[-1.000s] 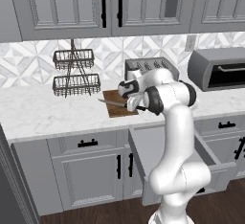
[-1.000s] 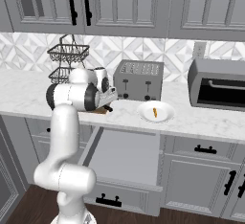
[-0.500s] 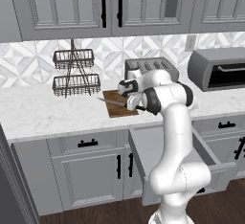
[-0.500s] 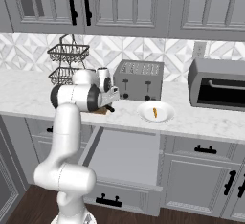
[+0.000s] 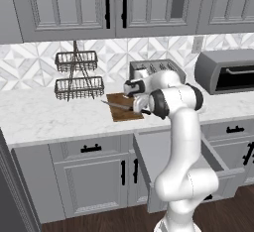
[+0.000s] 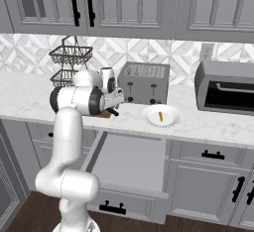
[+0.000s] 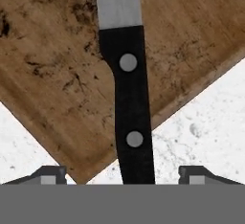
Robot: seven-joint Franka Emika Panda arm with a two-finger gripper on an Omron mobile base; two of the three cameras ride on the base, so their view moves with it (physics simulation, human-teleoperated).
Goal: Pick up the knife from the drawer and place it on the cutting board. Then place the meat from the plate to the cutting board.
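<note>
Two-sided clearance at the fingers (image 7: 50,174): set wide, gripping nothing, no contact with the knife (image 7: 125,98). Knife position: midway between the fingers, black handle nearest them, silver-grey blade running straight away from them. Lying flat on the cutting board (image 7: 57,74), handle end overhanging the board's near corner above the white bench (image 7: 201,132). Cutting board directly beneath and ahead of the fingers. Meat (image 6: 160,115) on the plate (image 6: 172,113), well apart from the fingers, to their right along the bench. Drawer (image 6: 131,156) pulled open, below the fingers and to their right.
</note>
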